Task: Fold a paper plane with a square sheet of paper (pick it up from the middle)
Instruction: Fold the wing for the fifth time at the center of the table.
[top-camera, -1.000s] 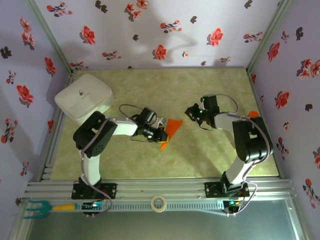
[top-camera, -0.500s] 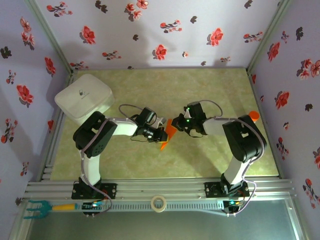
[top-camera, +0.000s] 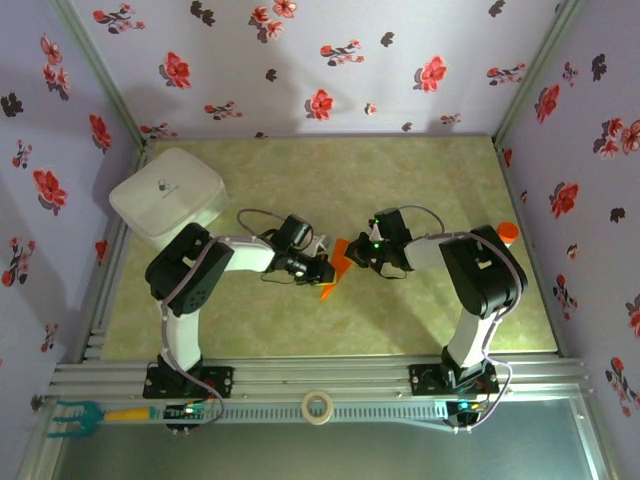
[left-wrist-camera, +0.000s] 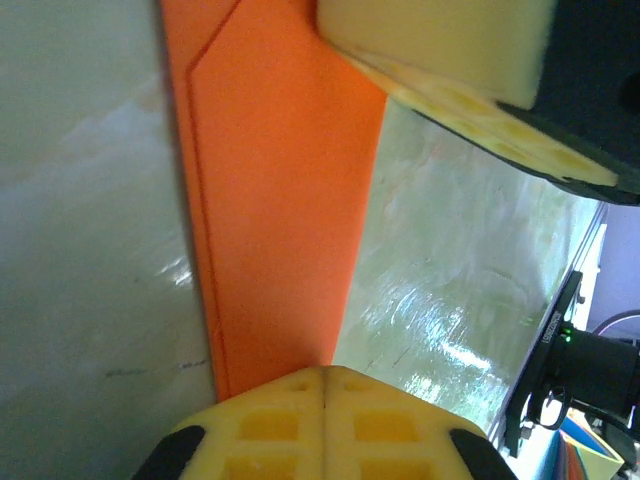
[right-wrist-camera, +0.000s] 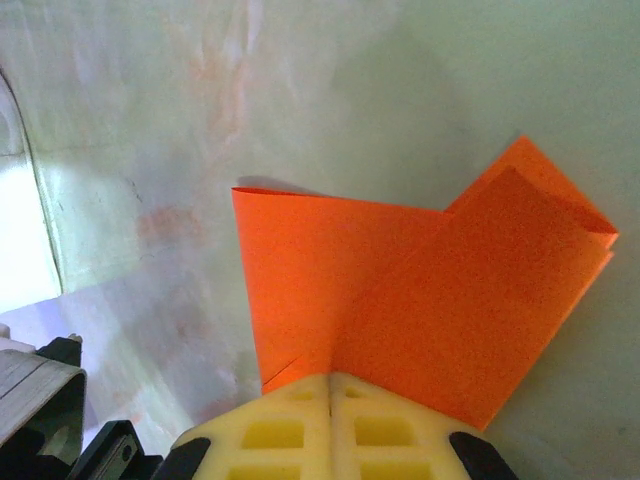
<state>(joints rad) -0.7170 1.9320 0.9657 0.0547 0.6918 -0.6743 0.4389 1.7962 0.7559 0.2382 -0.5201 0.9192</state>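
Gripping the creased orange sheet (right-wrist-camera: 420, 290) from opposite sides, I am holding its edges clamped inside the left gripper (left-wrist-camera: 325, 378) and right gripper (right-wrist-camera: 330, 380).

Left wrist view: paper (left-wrist-camera: 285, 200) cut off by top edge; lower tip hidden behind pressed-together pads of left gripper (left-wrist-camera: 325, 375). Foam pad at upper right (left-wrist-camera: 440, 45) cropped by top edge; contact with paper not determinable. Dark hardware (left-wrist-camera: 585, 370) at right edge blurred, not identified.

Right wrist view: near corner of paper covered by closed pads of right gripper (right-wrist-camera: 330, 380); pads cropped by bottom edge.

Top view: folds in paper too small to be resolved. Orange-capped bottle (top-camera: 508, 231) partly hidden behind right arm (top-camera: 490, 275).
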